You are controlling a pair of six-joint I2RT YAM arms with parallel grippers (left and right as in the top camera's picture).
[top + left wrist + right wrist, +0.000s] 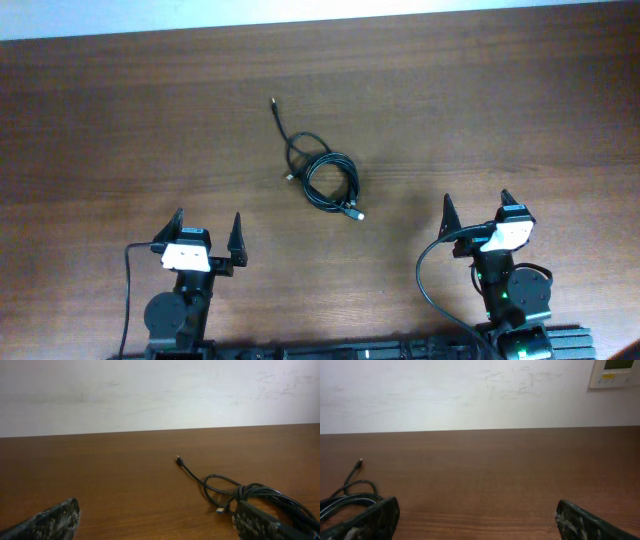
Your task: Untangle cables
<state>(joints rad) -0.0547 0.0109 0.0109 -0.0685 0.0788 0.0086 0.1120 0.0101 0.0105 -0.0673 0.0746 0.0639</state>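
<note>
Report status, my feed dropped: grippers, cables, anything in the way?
Left gripper open, empty. Right gripper open, empty. Cables one tangle, centred ahead, untouched. Nothing blocking.

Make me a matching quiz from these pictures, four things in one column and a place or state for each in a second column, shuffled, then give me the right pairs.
Column one
1. cables
2. left gripper
3. right gripper
4. wall panel

Column two
A. open, cables ahead to its left
B. white, top right corner of the right wrist view
C. coiled in a loose heap, touched by nothing
D. open, cables ahead to its right

Pairs: 1-C, 2-D, 3-A, 4-B
</note>
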